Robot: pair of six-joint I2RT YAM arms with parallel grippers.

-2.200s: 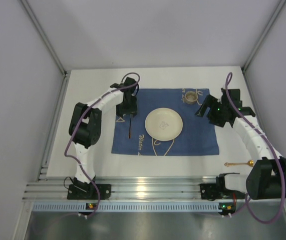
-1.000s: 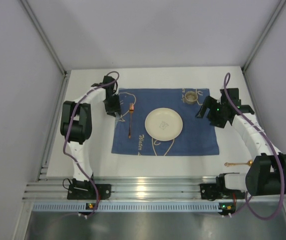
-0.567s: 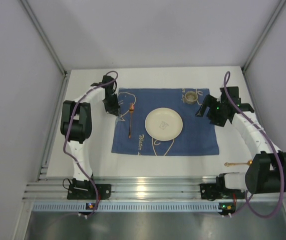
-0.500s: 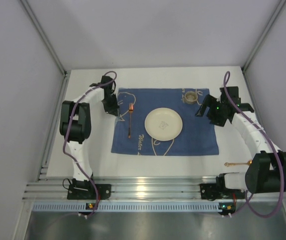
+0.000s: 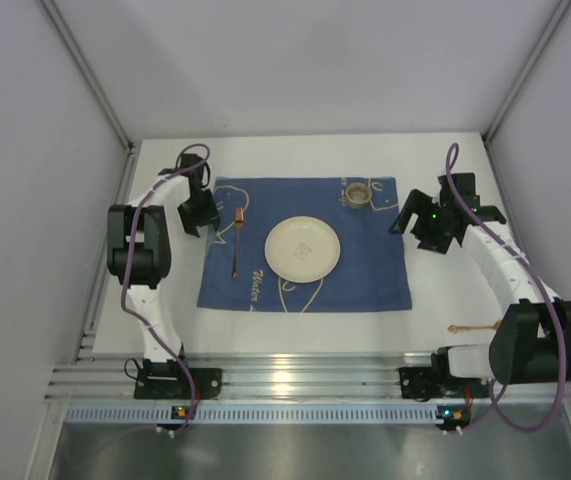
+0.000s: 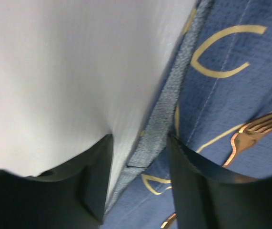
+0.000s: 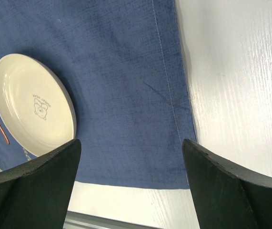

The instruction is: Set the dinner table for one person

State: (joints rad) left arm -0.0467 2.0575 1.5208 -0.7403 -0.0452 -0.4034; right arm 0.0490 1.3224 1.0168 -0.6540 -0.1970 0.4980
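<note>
Left claw straddles the soft blue placemat's hem, opening around it on the counter. Cloth is limp and light; the edge is the place to hold. Right claw gapes wide.

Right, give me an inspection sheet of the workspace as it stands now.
Surface: dinner table, white, bare at its near edge.
Job's things: blue placemat carrying plate, fork left of it, cup at far right; gold spoon off the mat, near right.
Clutter: nothing seen.
Grippers: left gripper straddles the mat's left hem; right gripper open, empty, above the mat's right edge.
Cables: purple cable along each arm.
Surroundings: grey walls, aluminium rail in front.
</note>
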